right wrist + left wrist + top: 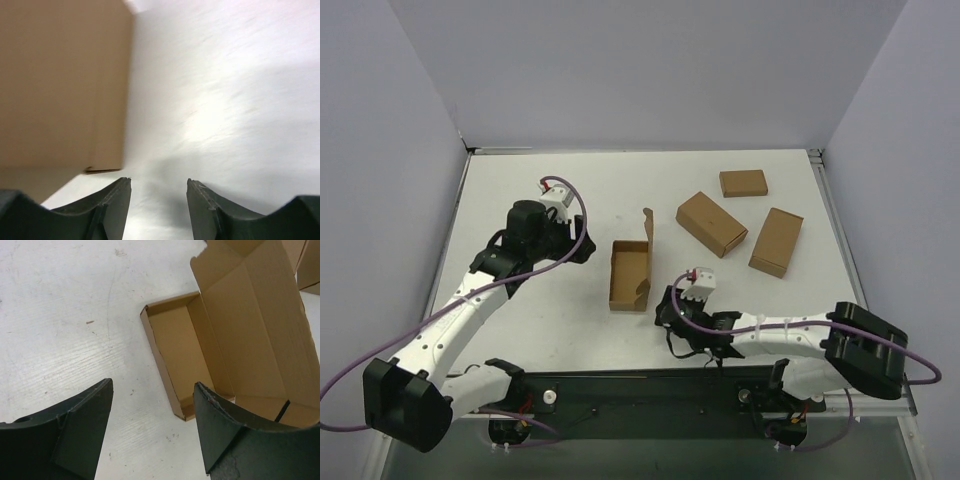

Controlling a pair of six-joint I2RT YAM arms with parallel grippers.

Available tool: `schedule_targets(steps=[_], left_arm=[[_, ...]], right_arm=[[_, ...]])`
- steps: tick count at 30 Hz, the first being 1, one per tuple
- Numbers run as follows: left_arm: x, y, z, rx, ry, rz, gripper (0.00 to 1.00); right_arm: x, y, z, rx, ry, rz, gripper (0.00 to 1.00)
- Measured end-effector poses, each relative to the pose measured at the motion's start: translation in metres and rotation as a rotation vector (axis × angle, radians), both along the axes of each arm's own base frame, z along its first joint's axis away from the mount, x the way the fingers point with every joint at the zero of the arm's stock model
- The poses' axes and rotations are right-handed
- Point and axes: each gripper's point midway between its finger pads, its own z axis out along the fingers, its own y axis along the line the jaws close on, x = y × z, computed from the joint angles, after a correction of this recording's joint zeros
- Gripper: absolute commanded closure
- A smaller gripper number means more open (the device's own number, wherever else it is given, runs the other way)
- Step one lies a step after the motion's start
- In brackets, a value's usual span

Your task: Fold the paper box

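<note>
The paper box [629, 276] lies on the table [620, 185] as an open shallow tray, its lid panel [255, 335] standing up along one long side with a flap at its far end. In the left wrist view the left jaws are spread wide with only bare table between them; the tray [182, 352] sits ahead of them and off to the right, its near corner just beyond the right-hand finger [225, 435] and apart from the left-hand finger [75, 435]. The right jaws stand parted with a moderate gap and hold nothing; in their blurred view a brown wall of the box [60, 85] fills the space ahead and to the left, close to the left-hand finger [112, 210], though I cannot tell whether they touch. Beyond the right jaws, well apart, three small closed boxes [711, 223] [743, 183] [776, 242] lie on the table.
</note>
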Motion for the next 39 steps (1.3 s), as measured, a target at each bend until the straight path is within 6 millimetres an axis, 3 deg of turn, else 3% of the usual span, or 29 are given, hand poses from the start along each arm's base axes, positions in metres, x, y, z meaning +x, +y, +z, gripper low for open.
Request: schedule_targets(steps=[4,9,12,18,21,24,28,29,33,36,37,38,39], left_arm=[[-0.001,-0.003,-0.004,0.002,0.007,-0.027,0.26],[-0.004,-0.010,-0.001,-0.015,0.000,-0.069,0.26],[-0.007,-0.014,0.000,-0.027,0.005,-0.091,0.26],[-0.004,-0.021,0.008,-0.051,-0.010,-0.111,0.26],[-0.003,-0.021,0.008,-0.050,-0.010,-0.111,0.26],[-0.003,-0.020,0.008,-0.048,-0.010,-0.110,0.26],[-0.002,-0.019,0.007,-0.042,-0.014,-0.103,0.26],[-0.002,-0.018,0.007,-0.038,-0.016,-0.098,0.26],[-0.001,-0.014,0.009,-0.027,-0.028,-0.086,0.26],[-0.001,-0.012,0.012,-0.026,-0.039,-0.083,0.26],[-0.001,-0.012,0.013,-0.025,-0.043,-0.084,0.26],[-0.002,-0.012,0.014,-0.025,-0.047,-0.086,0.26],[-0.002,-0.012,0.014,-0.025,-0.050,-0.089,0.26]], right_arm=[[0.026,-0.046,0.011,-0.041,-0.044,-0.123,0.47],[0.036,-0.067,0.042,-0.065,-0.114,-0.121,0.32],[0.036,-0.062,0.076,-0.073,-0.150,-0.043,0.30],[0.049,-0.020,0.189,0.039,-0.240,0.064,0.30],[0.062,-0.007,0.216,0.034,-0.237,0.062,0.31],[0.085,0.007,0.211,-0.033,-0.193,0.049,0.32],[0.102,0.014,0.167,-0.165,-0.086,0.066,0.38],[0.105,0.013,0.156,-0.198,-0.059,0.072,0.48],[0.114,0.012,0.130,-0.283,0.013,0.127,0.64],[0.119,0.013,0.130,-0.300,0.021,0.181,0.75],[0.119,0.013,0.131,-0.309,0.017,0.200,0.89],[0.120,0.013,0.133,-0.314,0.014,0.223,0.98],[0.121,0.013,0.134,-0.324,0.009,0.245,1.00]])
